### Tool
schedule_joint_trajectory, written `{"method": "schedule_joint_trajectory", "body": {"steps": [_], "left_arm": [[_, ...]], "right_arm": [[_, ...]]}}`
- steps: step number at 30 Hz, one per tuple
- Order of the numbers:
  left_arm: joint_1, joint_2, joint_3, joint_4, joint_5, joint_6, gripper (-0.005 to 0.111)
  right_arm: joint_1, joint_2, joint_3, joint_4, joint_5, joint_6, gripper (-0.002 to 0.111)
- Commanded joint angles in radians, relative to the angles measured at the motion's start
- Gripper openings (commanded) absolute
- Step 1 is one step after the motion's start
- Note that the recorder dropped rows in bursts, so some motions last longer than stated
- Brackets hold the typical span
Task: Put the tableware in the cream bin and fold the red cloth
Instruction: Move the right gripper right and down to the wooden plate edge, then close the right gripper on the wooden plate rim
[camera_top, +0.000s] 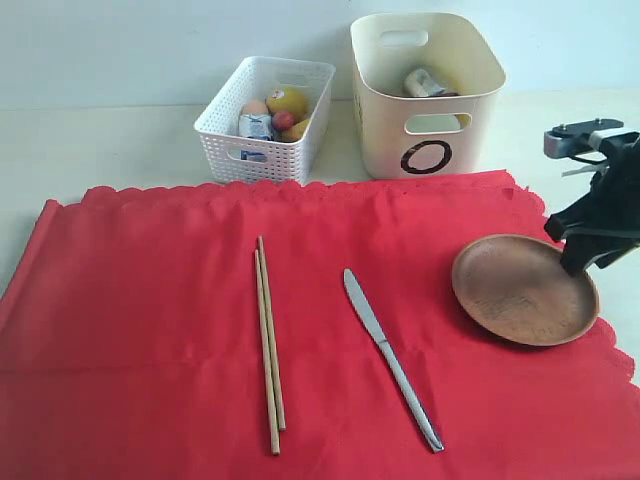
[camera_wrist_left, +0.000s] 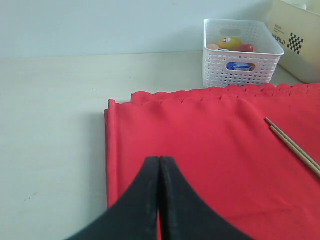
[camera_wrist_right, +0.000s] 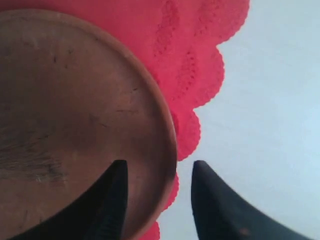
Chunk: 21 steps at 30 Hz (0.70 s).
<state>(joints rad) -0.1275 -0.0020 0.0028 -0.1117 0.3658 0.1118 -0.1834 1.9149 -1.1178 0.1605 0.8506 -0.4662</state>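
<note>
The red cloth (camera_top: 150, 330) is spread flat on the table (camera_top: 100, 150), not folded, and all places below are given rel. to it.

The wooden plate (camera_top: 520, 290) is lying on the cloth near its right scalloped edge. The right gripper (camera_wrist_right: 159, 165) is seen at the plate's right rim. In the right wrist view its jaws stand partly apart, approx. half way. One finger (camera_wrist_right: 112, 200) is placed over the inner side of the plate, the other finger is outside the rim, over the bare table beyond the cloth edge. The rim passes between them with a gap on each side, so nothing is clamped.

The left gripper (camera_wrist_left: 159, 159) is held over the cloth's left part, near the left hem. Its jaws are pressed fully together and nothing is between them.

Two chopsticks (camera_top: 268, 340) are lying side by side on the cloth, a bit left of its middle. The steel knife (camera_top: 390, 345) is lying on the cloth right of its middle, between chopsticks and plate, apart from both.

The cream bin (camera_top: 480, 130) is standing just behind the cloth's far edge, towards the right. A whitish bottle-like packaged thing (camera_top: 425, 82) is seen inside; more cannot be told. The white lattice basket (camera_top: 225, 135) with food items is standing behind the same far edge, left of the bin.
</note>
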Motion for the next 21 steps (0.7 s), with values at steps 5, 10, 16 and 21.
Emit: {"method": "schedule_joint_trajectory", "body": {"steps": [5,10,16,21], "left_arm": [[-0.005,0.002,-0.003,0.002,-0.010,-0.006,0.000],[-0.005,0.002,-0.003,0.002,-0.010,-0.006,0.000],[-0.005,0.002,-0.003,0.002,-0.010,-0.006,0.000],[-0.005,0.002,-0.003,0.002,-0.010,-0.006,0.000]], "right_arm": [[-0.003,0.084,-0.007,0.051,-0.053,0.006,0.040],[-0.003,0.103,-0.007,0.125,-0.036,-0.047,0.030],[-0.003,0.097,-0.007,0.125,-0.030,-0.057,0.006],[-0.003,0.097,-0.007,0.127,0.009,-0.061,0.000]]}}
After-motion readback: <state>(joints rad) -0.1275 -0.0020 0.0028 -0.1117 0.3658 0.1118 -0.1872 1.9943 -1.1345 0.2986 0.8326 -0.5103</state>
